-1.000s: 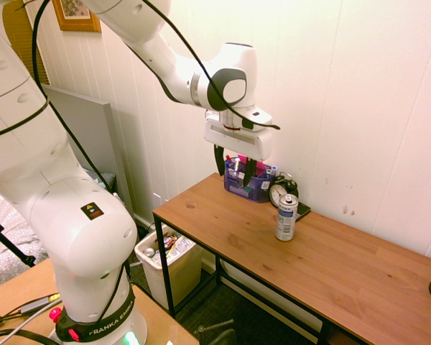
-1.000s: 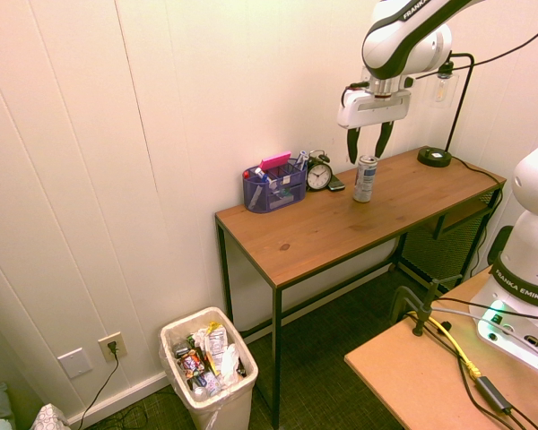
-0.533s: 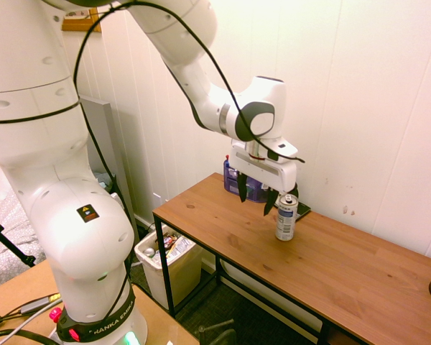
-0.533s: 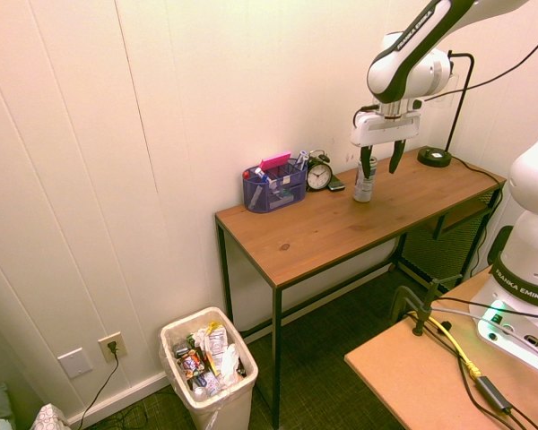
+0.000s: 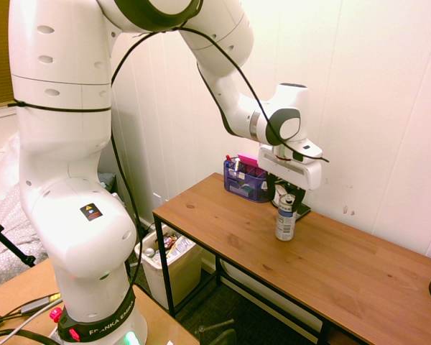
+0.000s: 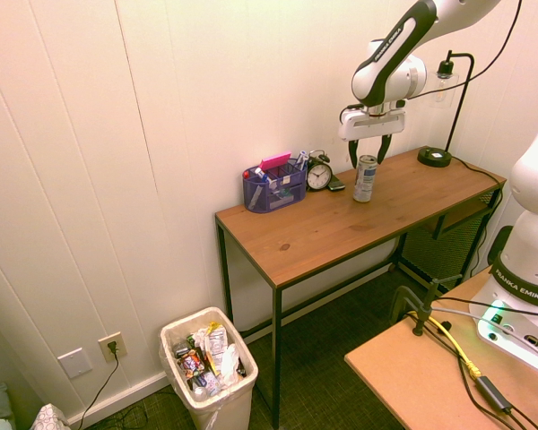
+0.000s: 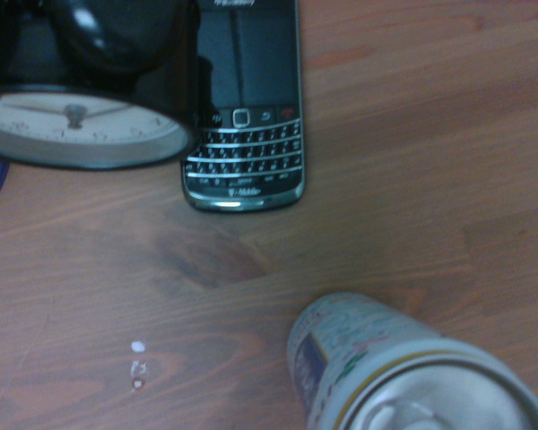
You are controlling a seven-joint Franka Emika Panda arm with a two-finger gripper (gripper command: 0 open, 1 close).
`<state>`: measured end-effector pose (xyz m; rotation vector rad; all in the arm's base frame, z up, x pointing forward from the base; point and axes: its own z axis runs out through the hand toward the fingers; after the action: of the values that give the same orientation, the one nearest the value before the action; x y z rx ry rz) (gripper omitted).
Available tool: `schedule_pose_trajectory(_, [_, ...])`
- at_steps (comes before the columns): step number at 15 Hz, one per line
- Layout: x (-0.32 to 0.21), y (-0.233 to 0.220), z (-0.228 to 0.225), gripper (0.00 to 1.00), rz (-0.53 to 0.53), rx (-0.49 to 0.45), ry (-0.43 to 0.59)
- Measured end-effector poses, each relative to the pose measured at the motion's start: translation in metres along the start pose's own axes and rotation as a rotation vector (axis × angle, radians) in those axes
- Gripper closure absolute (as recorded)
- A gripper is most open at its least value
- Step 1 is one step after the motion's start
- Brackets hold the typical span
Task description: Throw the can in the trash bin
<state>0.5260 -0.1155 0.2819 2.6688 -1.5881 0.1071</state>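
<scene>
can (image 6: 365, 179) was seen upright on the desk (image 6: 291, 239), near the alarm clock (image 6: 319, 173); gripper (image 6: 369, 164) was spread about its top, nothing pinched; thin metal was judged light, slick, easily dented if empty; a gentle mid-body grip was advised.
</scene>
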Motion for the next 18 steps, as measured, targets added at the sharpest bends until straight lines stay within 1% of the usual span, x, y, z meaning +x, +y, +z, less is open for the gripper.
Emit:
schedule_pose_trajectory(13, [-0.009, -0.007, 0.006, 1.00, -0.019, -0.013, -0.005])
schedule_pose_trajectory(15, [-0.022, -0.016, -0.009, 1.00, -0.049, 0.007, 0.005])
schedule_pose_trajectory(16, [-0.038, -0.023, -0.025, 1.00, -0.076, 0.020, 0.012])
schedule_pose_trajectory(18, [-0.087, -0.041, -0.071, 1.00, -0.133, 0.042, 0.032])
